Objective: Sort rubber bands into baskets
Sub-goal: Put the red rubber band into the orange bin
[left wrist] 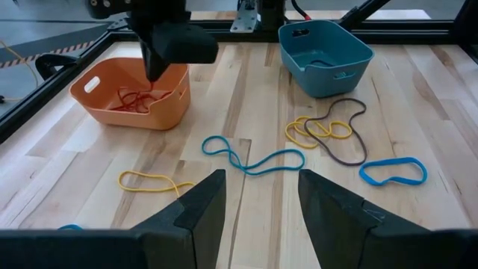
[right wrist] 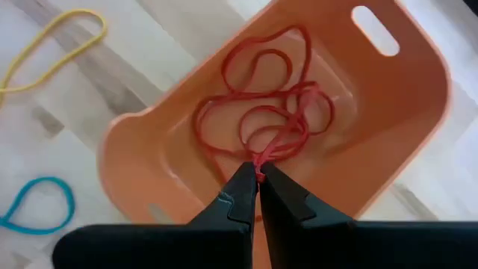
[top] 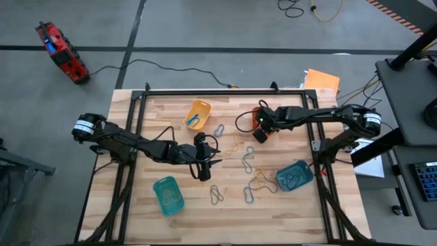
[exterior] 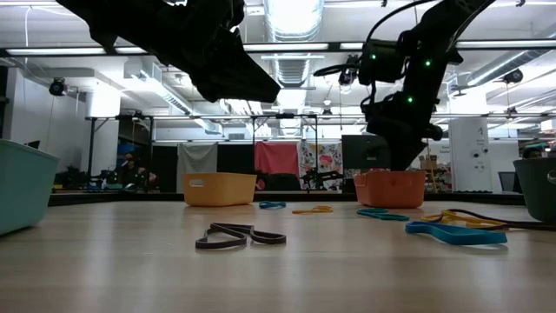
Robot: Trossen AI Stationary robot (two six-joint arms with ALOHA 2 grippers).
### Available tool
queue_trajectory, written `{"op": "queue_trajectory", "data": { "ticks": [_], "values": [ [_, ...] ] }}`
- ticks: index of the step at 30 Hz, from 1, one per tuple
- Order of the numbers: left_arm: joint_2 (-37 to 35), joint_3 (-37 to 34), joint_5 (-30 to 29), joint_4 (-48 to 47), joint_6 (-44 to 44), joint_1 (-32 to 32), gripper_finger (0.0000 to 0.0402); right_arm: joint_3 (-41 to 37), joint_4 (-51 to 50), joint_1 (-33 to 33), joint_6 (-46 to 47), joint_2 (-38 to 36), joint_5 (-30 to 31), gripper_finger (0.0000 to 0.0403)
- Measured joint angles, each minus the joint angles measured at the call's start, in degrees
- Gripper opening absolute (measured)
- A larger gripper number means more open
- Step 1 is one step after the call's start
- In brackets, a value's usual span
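place: robotics lab or workshop hall | floor: bare grey concrete (top: 205,27) with taped lines | ceiling: exposed ducts (exterior: 291,17) and strip lights | bench: wood-slat table (top: 287,212) in a black frame | gear: red tool case (top: 60,53), loose cables (top: 300,8), racks and cloths in the background

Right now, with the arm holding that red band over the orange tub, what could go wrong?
The right gripper is shut on a red band that looks tangled with the other red loops in the orange tub. If it lifts without letting go, it might drag several bands back out. The tub looks light, so it could also be nudged or tipped. The left gripper waits part open above bare table, well clear.
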Motion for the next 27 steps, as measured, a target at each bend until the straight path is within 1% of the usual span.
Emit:
{"op": "queue_trajectory", "data": {
  "ticks": [8, 12, 15, 22, 25, 27],
  "values": [
    [0.0, 0.0, 0.0, 0.02, -0.01, 0.0, 0.0152, 0.0, 2.31, -3.49, -0.52, 0.08, 0.06, 0.0009],
    [0.0, 0.0, 0.0, 0.04, -0.01, 0.0, 0.0152, 0.0, 5.69, -4.1, -1.68, 0.12, 0.07, 0.0009],
    [0.0, 0.0, 0.0, 0.04, 0.0, 0.0, 0.0152, 0.0, 7.45, -4.03, -2.62, 0.12, -1.49, 0.0009],
    [0.0, 0.0, 0.02, 0.04, -0.01, 0.0, 0.0152, 0.0, 4.3, -4.03, -5.51, 0.12, -9.52, 0.0009],
    [0.0, 0.0, 0.0, 0.02, -0.01, 0.0, 0.0152, 0.0, 1.34, -4.03, -5.47, 0.12, -9.89, 0.0009],
    [0.0, 0.0, 0.01, 0.02, 0.0, 0.0, 0.0152, 0.0, 0.29, -4.33, -5.15, 0.12, -8.92, 0.0009]
  ]
}}
